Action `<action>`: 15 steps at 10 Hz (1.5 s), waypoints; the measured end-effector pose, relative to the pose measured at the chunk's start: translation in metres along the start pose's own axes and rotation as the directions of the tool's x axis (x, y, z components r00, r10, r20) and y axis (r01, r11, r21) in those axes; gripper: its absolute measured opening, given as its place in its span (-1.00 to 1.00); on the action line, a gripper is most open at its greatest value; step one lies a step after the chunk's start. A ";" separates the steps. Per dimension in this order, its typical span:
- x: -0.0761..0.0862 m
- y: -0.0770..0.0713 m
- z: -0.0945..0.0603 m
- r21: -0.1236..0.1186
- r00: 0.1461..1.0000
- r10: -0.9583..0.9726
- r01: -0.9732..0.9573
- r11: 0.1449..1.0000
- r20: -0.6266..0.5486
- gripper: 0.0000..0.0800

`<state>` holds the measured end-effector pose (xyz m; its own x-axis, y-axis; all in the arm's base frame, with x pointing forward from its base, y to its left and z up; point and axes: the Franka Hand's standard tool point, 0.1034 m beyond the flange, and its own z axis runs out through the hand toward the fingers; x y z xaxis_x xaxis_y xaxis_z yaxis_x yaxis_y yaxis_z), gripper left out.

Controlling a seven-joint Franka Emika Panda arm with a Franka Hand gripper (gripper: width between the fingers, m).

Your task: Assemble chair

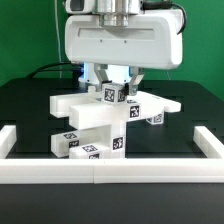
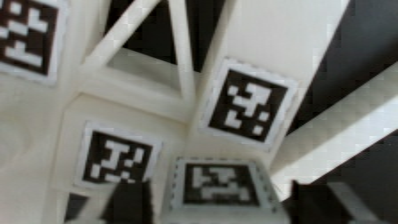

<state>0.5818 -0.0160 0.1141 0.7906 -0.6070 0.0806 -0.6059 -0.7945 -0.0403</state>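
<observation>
The chair parts are matte white blocks with black-and-white tags. In the exterior view they form a stacked cluster [image 1: 98,122] in the middle of the black table, with a long bar [image 1: 75,106] lying across the top. My gripper [image 1: 114,88] comes straight down on the cluster's top. Its fingers stand on either side of a small tagged upright piece [image 1: 112,96]. In the wrist view the dark fingers [image 2: 128,205] flank that tagged piece [image 2: 217,185] closely, and the gripper [image 2: 221,208] looks shut on it. Slotted panels with more tags [image 2: 249,100] fill the wrist view behind it.
A long white border rail [image 1: 100,166] runs along the table's front and up both sides. A small tagged cube [image 1: 155,118] lies at the cluster's right in the exterior view. Low tagged pieces [image 1: 72,143] sit at its lower left. A green wall stands behind.
</observation>
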 end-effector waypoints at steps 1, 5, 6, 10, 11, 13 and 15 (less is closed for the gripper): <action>-0.001 -0.001 0.000 -0.001 0.999 -0.045 0.045 0.999 0.000 0.25; -0.001 -0.002 0.000 -0.006 0.947 -0.320 0.320 0.947 -0.002 0.62; 0.000 -0.002 0.000 -0.007 0.914 -0.406 0.406 0.914 -0.001 0.62; 0.001 -0.001 0.000 -0.008 0.753 -0.658 0.658 0.753 0.001 0.62; 0.001 0.000 0.000 -0.009 0.693 -0.721 0.721 0.693 0.002 0.62; 0.002 0.002 0.000 -0.013 0.579 -0.816 0.816 0.579 0.006 0.62; 0.003 0.003 0.000 -0.017 0.483 -0.876 0.876 0.482 0.011 0.62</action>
<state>0.5824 -0.0208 0.1145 0.9131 0.4027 0.0636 0.3986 -0.9146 0.0683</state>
